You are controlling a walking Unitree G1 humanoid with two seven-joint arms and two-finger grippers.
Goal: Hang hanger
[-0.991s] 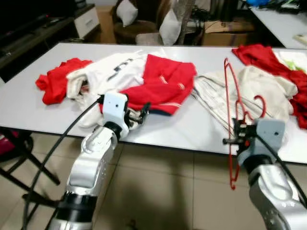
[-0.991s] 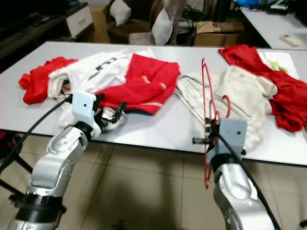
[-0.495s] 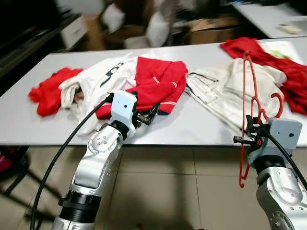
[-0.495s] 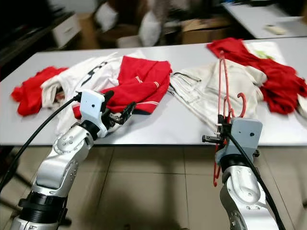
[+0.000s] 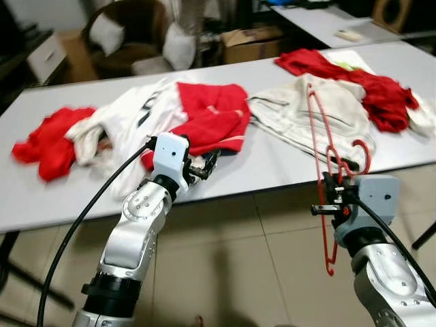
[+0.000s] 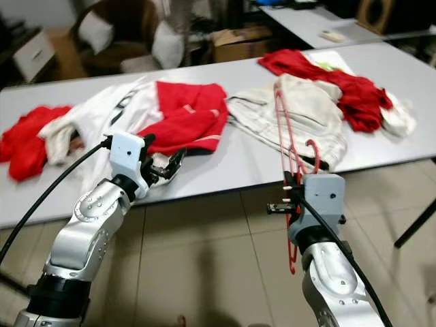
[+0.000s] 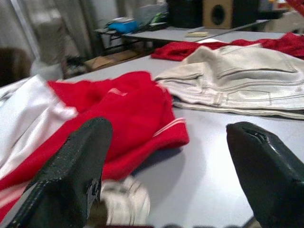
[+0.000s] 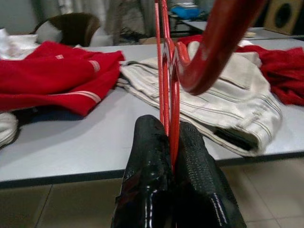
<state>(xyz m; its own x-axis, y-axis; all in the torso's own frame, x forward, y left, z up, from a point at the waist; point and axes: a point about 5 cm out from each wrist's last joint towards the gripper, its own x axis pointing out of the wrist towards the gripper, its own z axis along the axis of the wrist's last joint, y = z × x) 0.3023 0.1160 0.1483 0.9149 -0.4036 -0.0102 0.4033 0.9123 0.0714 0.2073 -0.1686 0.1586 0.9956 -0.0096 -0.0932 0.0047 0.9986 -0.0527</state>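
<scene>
My right gripper [image 5: 333, 197] is shut on a red wire hanger [image 5: 321, 136], held upright in front of the table's near edge. The hanger's hook [image 5: 362, 151] curls to the right just above the fingers. In the right wrist view the black fingers [image 8: 147, 185] pinch the hanger's red wires [image 8: 167, 85]. My left gripper [image 5: 206, 163] is open and holds nothing, over the table's near edge beside a red and white garment [image 5: 204, 116]. Its two fingers [image 7: 76, 175] stand wide apart in the left wrist view.
The grey table [image 5: 272, 167] carries a red cloth [image 5: 44, 139] at the left, a white shirt [image 5: 126, 126], cream trousers [image 5: 306, 112] and another red garment [image 5: 368, 88] at the right. Chairs with cushions [image 5: 139, 41] stand behind. Tiled floor [image 5: 231, 272] lies below.
The camera has swung, so the whole scene shifted left and the table looks more tilted. Both arms keep their poses; the right gripper still holds the hanger.
</scene>
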